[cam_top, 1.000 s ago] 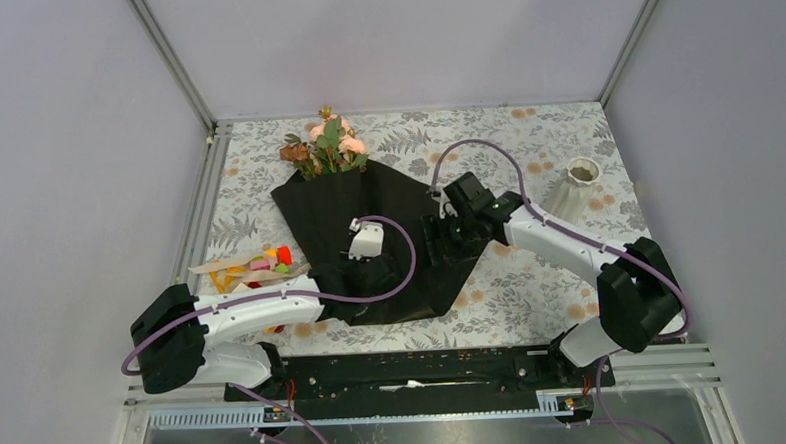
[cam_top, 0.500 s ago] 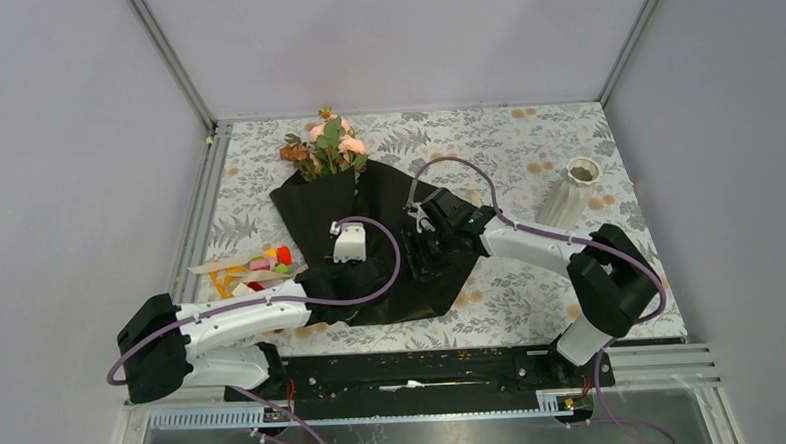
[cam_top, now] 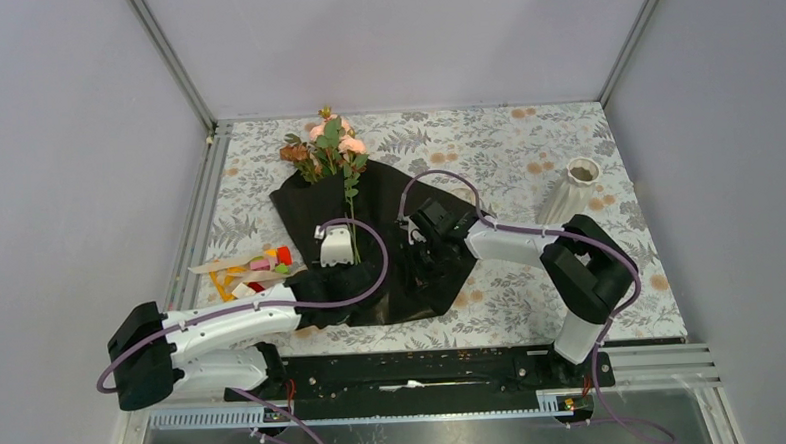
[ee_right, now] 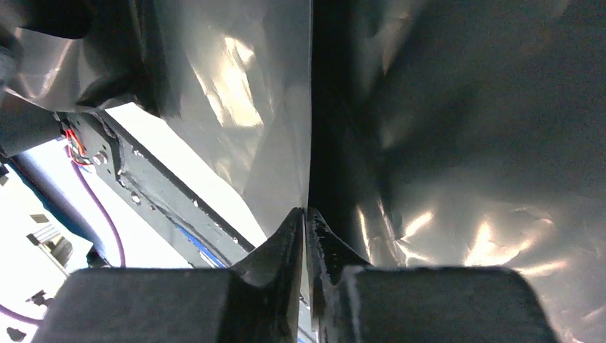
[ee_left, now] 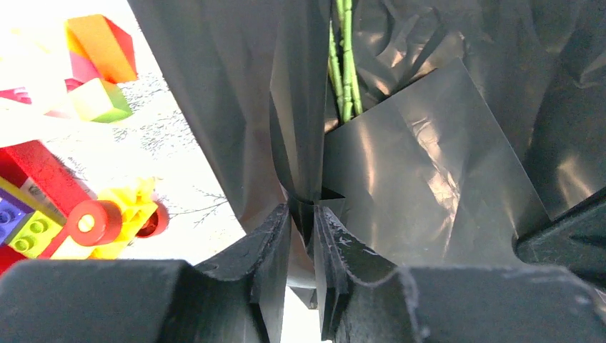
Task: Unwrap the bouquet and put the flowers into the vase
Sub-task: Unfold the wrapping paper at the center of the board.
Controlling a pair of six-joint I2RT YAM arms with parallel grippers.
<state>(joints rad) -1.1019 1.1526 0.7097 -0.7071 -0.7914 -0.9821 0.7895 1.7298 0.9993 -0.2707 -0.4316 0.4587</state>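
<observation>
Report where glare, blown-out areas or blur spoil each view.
Top external: even, soft light and sharp, but the black wrapping paper shows little detail. Left wrist: the tablecloth and toy blocks are washed out, with white sheen on the paper. Right wrist: streaky glare across the paper, a blown-out patch at lower left, and the right gripper's fingers look soft.
</observation>
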